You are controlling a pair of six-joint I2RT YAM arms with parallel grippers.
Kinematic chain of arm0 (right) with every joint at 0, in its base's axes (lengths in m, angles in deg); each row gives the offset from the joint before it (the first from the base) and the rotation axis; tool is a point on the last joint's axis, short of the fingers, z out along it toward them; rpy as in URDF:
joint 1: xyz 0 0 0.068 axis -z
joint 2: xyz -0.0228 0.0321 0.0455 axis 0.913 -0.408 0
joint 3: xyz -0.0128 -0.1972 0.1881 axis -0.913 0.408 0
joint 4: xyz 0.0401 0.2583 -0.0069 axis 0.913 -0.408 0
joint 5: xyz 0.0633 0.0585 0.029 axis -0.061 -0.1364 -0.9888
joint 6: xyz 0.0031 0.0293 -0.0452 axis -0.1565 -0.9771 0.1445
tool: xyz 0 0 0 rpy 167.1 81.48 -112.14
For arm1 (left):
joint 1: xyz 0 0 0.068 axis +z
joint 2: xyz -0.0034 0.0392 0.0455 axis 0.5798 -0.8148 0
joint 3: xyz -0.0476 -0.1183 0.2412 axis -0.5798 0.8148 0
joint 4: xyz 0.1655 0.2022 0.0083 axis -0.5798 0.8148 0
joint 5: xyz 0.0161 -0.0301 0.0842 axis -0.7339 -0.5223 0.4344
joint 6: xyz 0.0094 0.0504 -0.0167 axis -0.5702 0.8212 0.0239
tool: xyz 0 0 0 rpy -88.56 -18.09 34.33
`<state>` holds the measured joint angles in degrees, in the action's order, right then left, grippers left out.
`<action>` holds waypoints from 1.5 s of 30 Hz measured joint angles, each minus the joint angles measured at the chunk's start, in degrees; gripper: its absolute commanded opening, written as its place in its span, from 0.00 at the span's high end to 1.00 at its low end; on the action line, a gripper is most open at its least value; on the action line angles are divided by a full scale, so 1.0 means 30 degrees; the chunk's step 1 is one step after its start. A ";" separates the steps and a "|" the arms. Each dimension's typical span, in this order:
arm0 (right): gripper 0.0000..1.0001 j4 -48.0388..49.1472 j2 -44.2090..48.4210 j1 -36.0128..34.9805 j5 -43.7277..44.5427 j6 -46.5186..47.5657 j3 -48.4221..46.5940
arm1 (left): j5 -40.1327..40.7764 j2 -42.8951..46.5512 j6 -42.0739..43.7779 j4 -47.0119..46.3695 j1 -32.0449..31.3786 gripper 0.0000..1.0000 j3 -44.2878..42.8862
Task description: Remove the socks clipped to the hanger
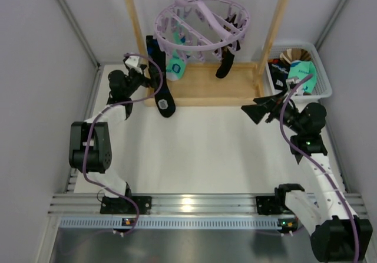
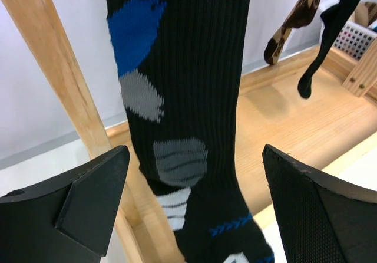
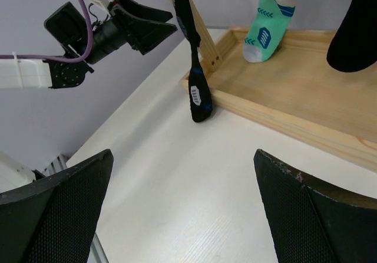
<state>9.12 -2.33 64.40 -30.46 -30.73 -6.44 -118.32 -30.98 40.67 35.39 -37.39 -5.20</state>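
White tabletop between pale grey walls, and at the back stands a light wooden frame stand with a flat tray base. From its top hangs the round lilac plastic hanger, clip pegs dangling all around the ring. Four socks show on it: a long black sock with blue and grey patches on the left, its toe hanging in the air by the front edge of the wooden base; a mint-turquoise sock next to it, hanging over the base; and a brown camouflage-patterned sock and a plain black sock on the right side of the ring. The left gripper is up at the long black sock with its jaws wide apart. In the left wrist view the sock hangs right between the two fingers, and neither pad is seen pressing it. The right gripper hovers over the table near the stand's right post, jaws spread wide, holding nothing. A white plastic basket sits in the far right corner with cloth items inside.
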 measured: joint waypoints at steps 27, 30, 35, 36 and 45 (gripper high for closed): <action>0.02 -0.0182 -0.0240 -0.2616 0.1472 0.1413 0.0000 | -0.0335 -0.3810 -0.0678 0.0073 -0.2448 0.23 -0.3723; 0.02 -0.0197 -0.0240 -0.2790 0.1727 0.1559 0.0000 | -0.0007 -0.3789 -0.0532 0.0087 -0.2608 0.40 -0.3708; 0.02 -0.0255 -0.0240 -0.3067 0.2069 0.1654 0.0000 | 0.1472 -0.2805 -0.0444 0.0153 -0.3439 0.78 -0.2769; 0.02 -0.0255 -0.0240 -0.3104 0.2084 0.1654 -0.0007 | 0.1945 -0.2433 -0.0423 0.0175 -0.3716 0.94 -0.2448; 0.04 -0.1202 0.0481 -0.3264 0.3169 0.1785 -0.0699 | 0.8947 0.2382 -0.1020 0.0153 -0.7730 1.00 0.1239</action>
<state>5.51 -0.88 54.61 -20.95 -25.38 -8.54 -91.48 -23.83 37.61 35.85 -60.58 -1.49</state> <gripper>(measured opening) 0.968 0.081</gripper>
